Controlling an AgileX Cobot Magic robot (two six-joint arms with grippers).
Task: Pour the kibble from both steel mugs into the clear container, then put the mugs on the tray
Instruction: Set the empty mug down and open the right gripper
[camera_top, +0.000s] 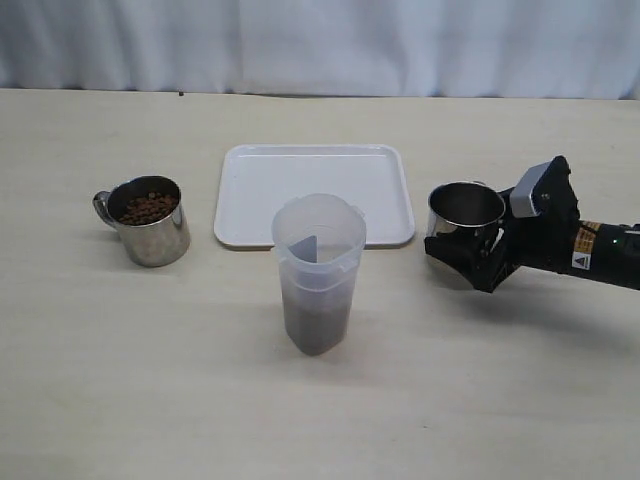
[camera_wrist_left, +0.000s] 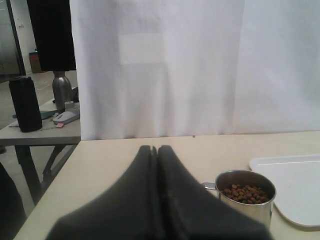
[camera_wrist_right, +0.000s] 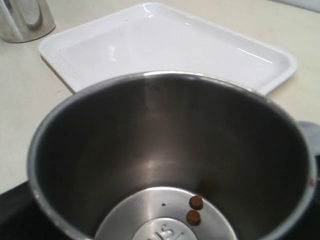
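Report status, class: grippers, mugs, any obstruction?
Left gripper shut. Right gripper holds near-empty mug beside tray. Full mug untouched. Nothing blocking tray.

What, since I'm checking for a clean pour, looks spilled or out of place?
Only two pellets left in the bottom of the right mug, which is otherwise empty. Nothing is spilled on the table or tray.

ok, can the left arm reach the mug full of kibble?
Probably yes: the full steel mug stands apart from the tray, nothing between it and the left gripper, though its jaws are shut and must open first.
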